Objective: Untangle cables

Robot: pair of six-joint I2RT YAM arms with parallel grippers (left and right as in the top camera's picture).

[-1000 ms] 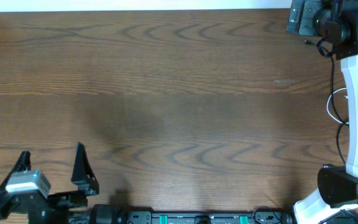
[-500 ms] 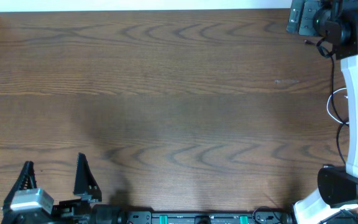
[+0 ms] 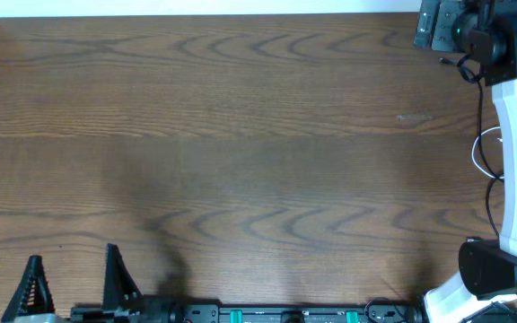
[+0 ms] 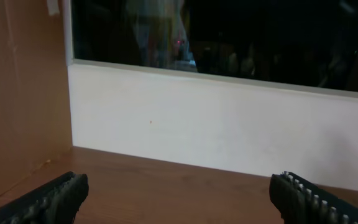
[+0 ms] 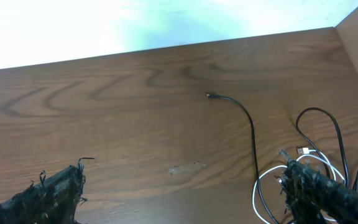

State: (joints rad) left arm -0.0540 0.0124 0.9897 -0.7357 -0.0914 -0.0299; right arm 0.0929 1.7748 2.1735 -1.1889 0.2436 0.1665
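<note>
The cables (image 5: pixel 294 165) are found at the right border of the table (image 3: pixel 240 135), in a loose heap that is not yet separated. The black cable (image 5: pixel 252 134) is stretched out of the heap toward the far wall. Its plug end (image 5: pixel 208 94) lies free on the wood, apart from the rest. The white cable (image 5: pixel 260 186) is coiled in small loops among the black loops, so the crossings are gathered at the near end of the heap. In the overhead view only a part of them is shown, beside the white arm link (image 3: pixel 514 170), which hides the remainder.

The right gripper (image 5: pixel 182 177) is held released, its jaws standing wide with nothing between them. The heap lies ahead of it and off to its right. In its own view the right finger overlaps the white loops, but whether contact is made cannot be told. The left gripper (image 3: pixel 72 285) is also released and empty, at the near left corner, well apart from the cables.

The right arm is therefore judged the nearer one. The free black strand runs from near to far, roughly along the direction in which this gripper points, so the jaws already stand across it. A shift to the right is judged to be needed before anything can be grasped.
</note>
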